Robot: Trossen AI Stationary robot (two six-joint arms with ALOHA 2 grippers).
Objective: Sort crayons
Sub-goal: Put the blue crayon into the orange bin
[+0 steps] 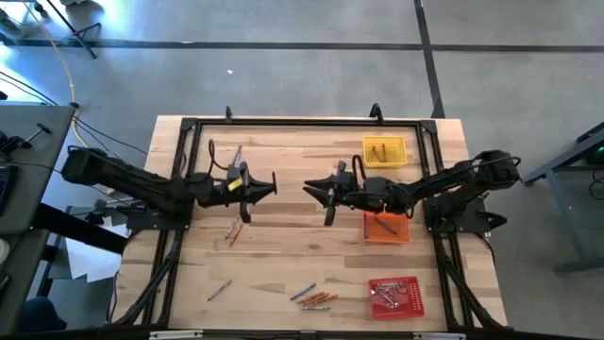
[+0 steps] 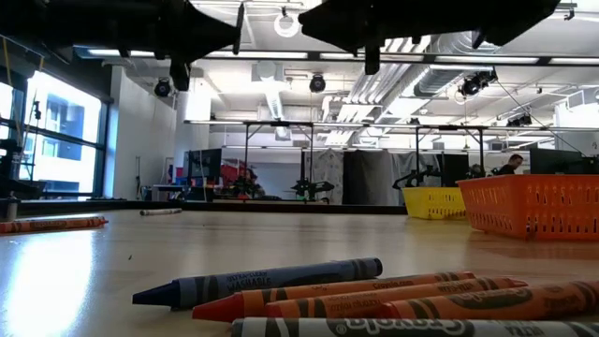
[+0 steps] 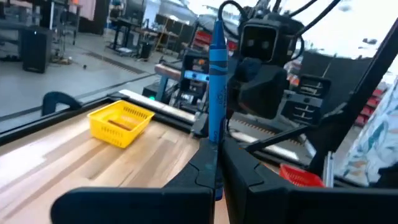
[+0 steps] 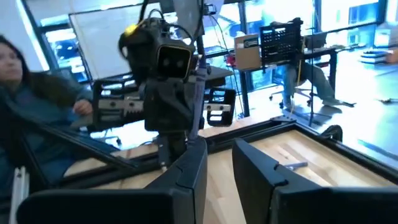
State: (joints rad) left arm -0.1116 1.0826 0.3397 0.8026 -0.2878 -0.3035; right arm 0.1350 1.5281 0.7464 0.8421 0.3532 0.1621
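- Nearest the low camera lies a cluster of crayons (image 2: 374, 290) on the counter (image 1: 283, 274): one blue, several orange, one grey, side by side and touching, well apart from both sets of jaws.
- Clamped upright in the left gripper (image 3: 214, 165) is a blue crayon (image 3: 217, 81), its lower end pinched between the closed jaws and most of its length standing free above them.
- Facing it across the middle of the counter, the right gripper (image 4: 217, 168) has its jaws parted with nothing between them; the blue crayon stands just ahead of them.
- My read: a handover is in hand, the right jaws taking the free upper part.
- A crayon is light, stiff, brittle wax in a paper sleeve; I judge it best pinched across the wrapped middle, gently, since a hard squeeze or a twist could snap it.
- Beyond the right jaws sit a yellow tray (image 1: 384, 151), an orange tray (image 1: 387, 228) and a red tray (image 1: 394, 295), each holding crayons.
- More loose crayons lie below the left jaws on the counter.
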